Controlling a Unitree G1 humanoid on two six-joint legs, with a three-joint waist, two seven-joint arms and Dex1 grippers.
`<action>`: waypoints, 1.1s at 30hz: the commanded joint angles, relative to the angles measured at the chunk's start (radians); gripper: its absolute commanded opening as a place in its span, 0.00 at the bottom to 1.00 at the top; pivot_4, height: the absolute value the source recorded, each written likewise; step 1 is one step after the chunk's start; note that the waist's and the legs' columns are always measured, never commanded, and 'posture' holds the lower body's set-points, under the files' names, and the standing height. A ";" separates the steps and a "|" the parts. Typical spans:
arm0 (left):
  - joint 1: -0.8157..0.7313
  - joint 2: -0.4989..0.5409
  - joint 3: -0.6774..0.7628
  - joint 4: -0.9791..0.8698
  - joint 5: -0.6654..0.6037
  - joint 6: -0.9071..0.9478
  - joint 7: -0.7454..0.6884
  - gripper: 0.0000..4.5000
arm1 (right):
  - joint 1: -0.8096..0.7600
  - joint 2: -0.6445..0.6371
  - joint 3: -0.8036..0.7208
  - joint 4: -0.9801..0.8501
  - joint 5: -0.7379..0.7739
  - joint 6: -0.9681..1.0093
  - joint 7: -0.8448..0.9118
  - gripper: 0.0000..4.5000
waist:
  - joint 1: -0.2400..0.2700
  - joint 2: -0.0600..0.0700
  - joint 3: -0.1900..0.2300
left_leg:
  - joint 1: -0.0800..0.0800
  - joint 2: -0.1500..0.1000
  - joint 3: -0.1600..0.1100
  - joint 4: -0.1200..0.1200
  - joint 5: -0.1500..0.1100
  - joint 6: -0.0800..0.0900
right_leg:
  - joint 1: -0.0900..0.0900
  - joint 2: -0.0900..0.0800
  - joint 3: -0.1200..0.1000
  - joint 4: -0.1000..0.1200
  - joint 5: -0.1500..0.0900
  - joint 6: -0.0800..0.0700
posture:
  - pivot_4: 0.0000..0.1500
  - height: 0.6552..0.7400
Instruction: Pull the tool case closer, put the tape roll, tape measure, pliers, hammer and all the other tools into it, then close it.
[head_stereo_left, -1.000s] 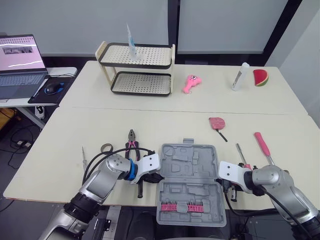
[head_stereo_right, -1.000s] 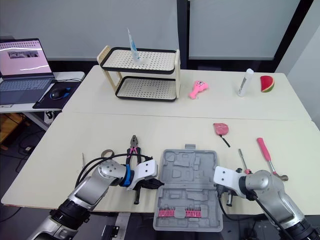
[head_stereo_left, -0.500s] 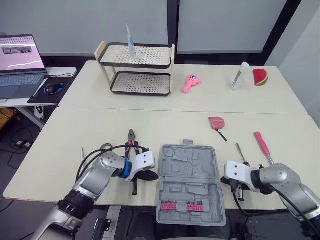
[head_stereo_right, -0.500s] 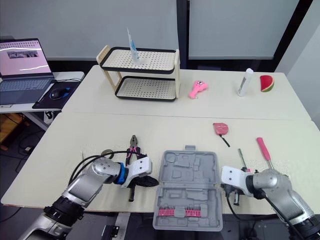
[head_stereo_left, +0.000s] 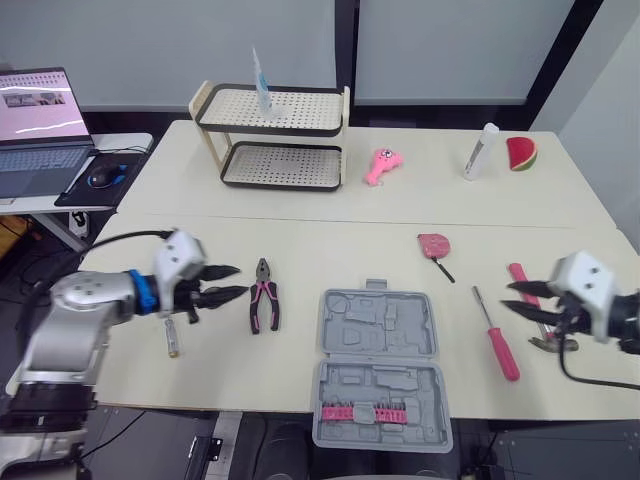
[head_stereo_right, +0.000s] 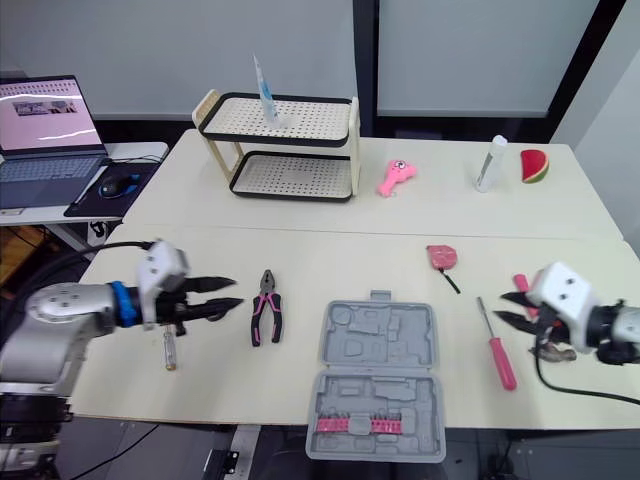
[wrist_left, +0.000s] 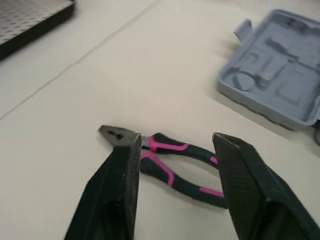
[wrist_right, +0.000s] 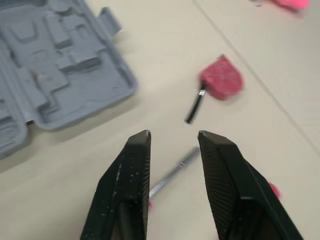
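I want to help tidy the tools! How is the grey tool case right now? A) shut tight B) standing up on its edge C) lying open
C: the tool case lies open and flat on the table, both moulded halves facing up, with pink bits in the near half.

The left gripper (head_stereo_left: 232, 281) has its jaws apart. The pliers (head_stereo_left: 264, 300) lie just ahead of its fingertips, with nothing between. Beyond them a bare strip of table (head_stereo_left: 300, 330) runs to the case (head_stereo_left: 345, 310), which lies open and flat. A small screwdriver (head_stereo_left: 170, 337) lies on the table beneath the gripper's wrist end.

The right gripper (head_stereo_left: 518, 297) is also spread. Ahead of it the red screwdriver (head_stereo_left: 497, 338) lies across the way to the case, with bare table on either side. The hammer (head_stereo_left: 517, 271) lies under and behind its fingers. The tape measure (head_stereo_left: 434, 245) sits well off to one side of the fingers, with open table around it.
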 joint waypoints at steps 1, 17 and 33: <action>0.029 0.049 0.106 0.102 -0.026 -0.037 -0.007 0.79 | 0.028 -0.008 -0.115 0.096 0.044 -0.057 0.032 0.57 | -0.001 0.000 0.000 | 0.000 0.000 0.000 0.000 0.000 0.000 | 0.000 0.000 0.000 0.000 0.000 0.000 | 1.00 1.00; 0.038 0.164 0.146 0.714 0.094 -0.390 0.064 1.00 | -0.008 -0.035 -0.150 0.628 0.020 -0.254 -0.062 0.99 | -0.010 0.001 0.000 | 0.001 0.000 0.007 -0.005 0.000 0.001 | -0.005 -0.002 0.001 0.001 0.000 0.000 | 1.00 1.00; 0.197 0.081 0.241 0.548 0.030 -0.466 0.137 1.00 | -0.174 0.050 0.144 0.162 0.131 -0.069 -0.105 0.99 | -0.035 0.002 0.000 | 0.002 0.003 0.009 -0.009 0.000 0.000 | -0.008 -0.003 0.002 0.002 0.000 0.000 | 1.00 1.00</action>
